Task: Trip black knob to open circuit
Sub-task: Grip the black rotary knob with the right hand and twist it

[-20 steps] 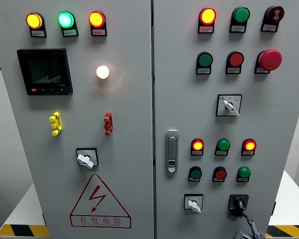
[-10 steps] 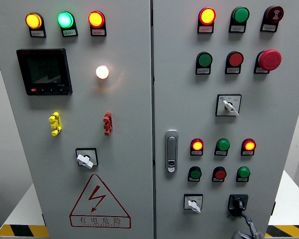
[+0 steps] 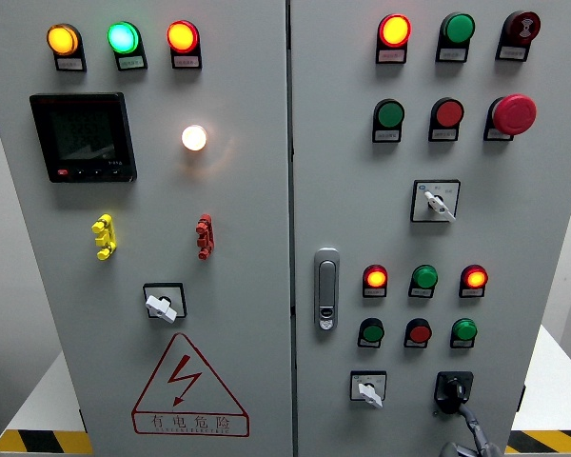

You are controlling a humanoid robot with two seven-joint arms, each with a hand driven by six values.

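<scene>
The black knob sits on a black square plate at the lower right of the right cabinet door. Its handle points roughly upward. My right hand rises from the bottom edge just below the knob, grey and mostly cut off by the frame. Its upper tip reaches the knob's lower right side and seems to touch it. Its grip cannot be made out. My left hand does not show.
A white rotary switch sits left of the black knob. Above are rows of red and green lamps and buttons, a red mushroom stop button and a door latch. The left door carries a meter, lamps and a warning triangle.
The whole picture has drifted a few pixels to the left. My right hand stays under the black knob, and the knob's handle has not visibly turned.
</scene>
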